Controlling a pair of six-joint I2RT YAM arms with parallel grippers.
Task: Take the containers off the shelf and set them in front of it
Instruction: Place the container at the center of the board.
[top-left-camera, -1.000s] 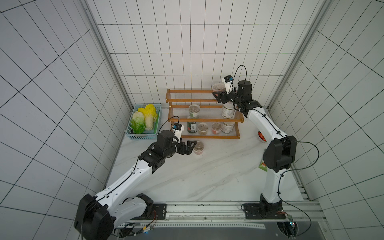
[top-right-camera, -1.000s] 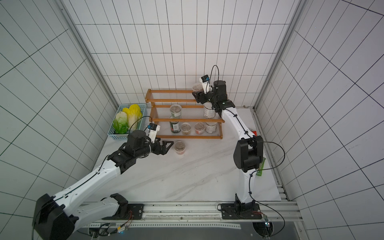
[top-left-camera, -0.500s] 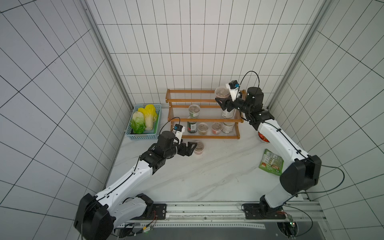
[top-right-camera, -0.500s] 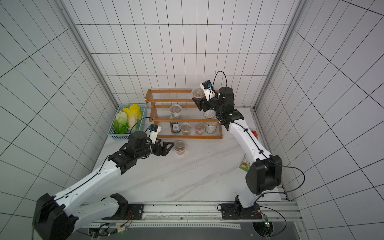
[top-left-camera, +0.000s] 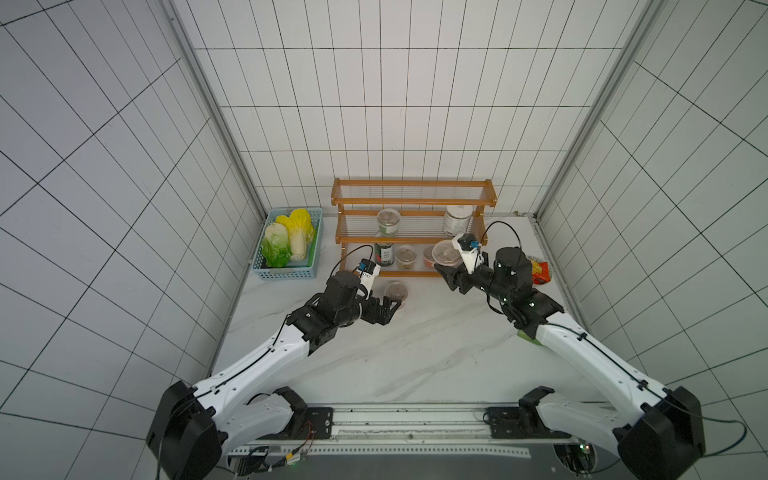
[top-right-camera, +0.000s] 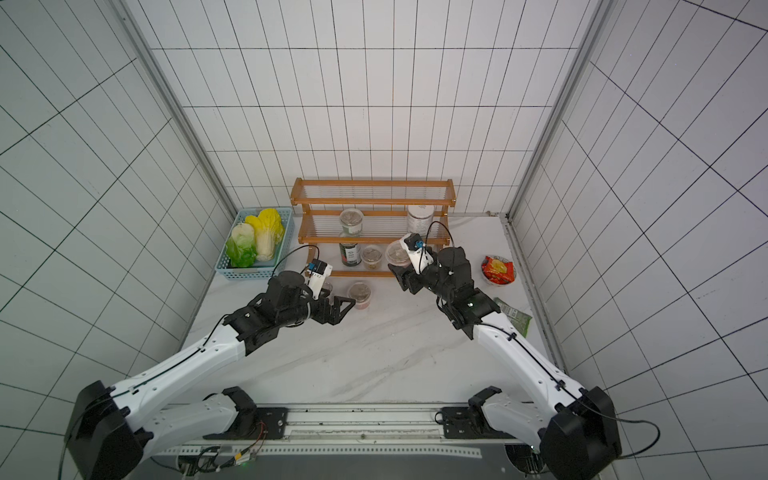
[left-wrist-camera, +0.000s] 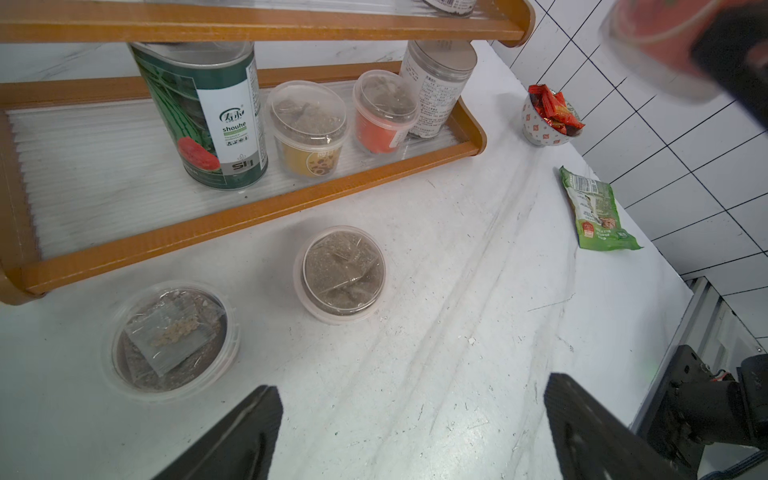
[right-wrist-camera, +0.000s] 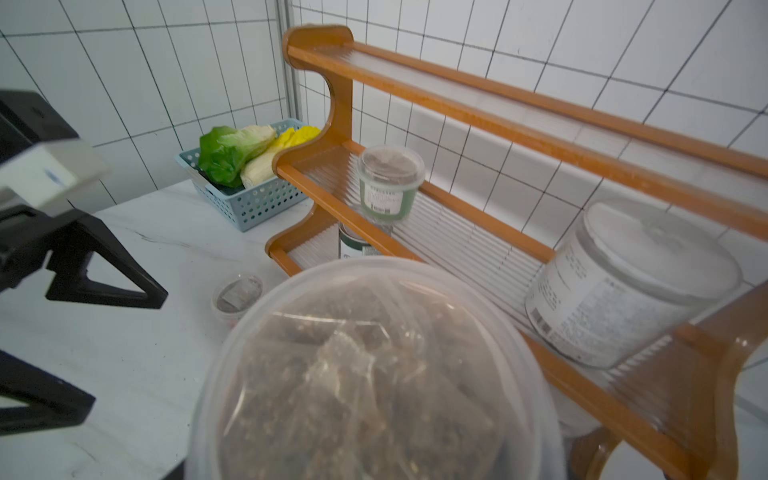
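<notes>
Cup (top-left-camera: 446, 252) now off shelf (top-left-camera: 411, 203)

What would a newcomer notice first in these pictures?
The right end effector holds a clear lidded cup in the air in front of the orange-brown shelf. Beside the shelf, cabbages fill a light-blue basket. The left end effector hangs open near two cups on the table.

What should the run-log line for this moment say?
right gripper: shut on cup, in front of shelf | left gripper: open, empty | table: two cups set down | shelf: six containers left
</notes>
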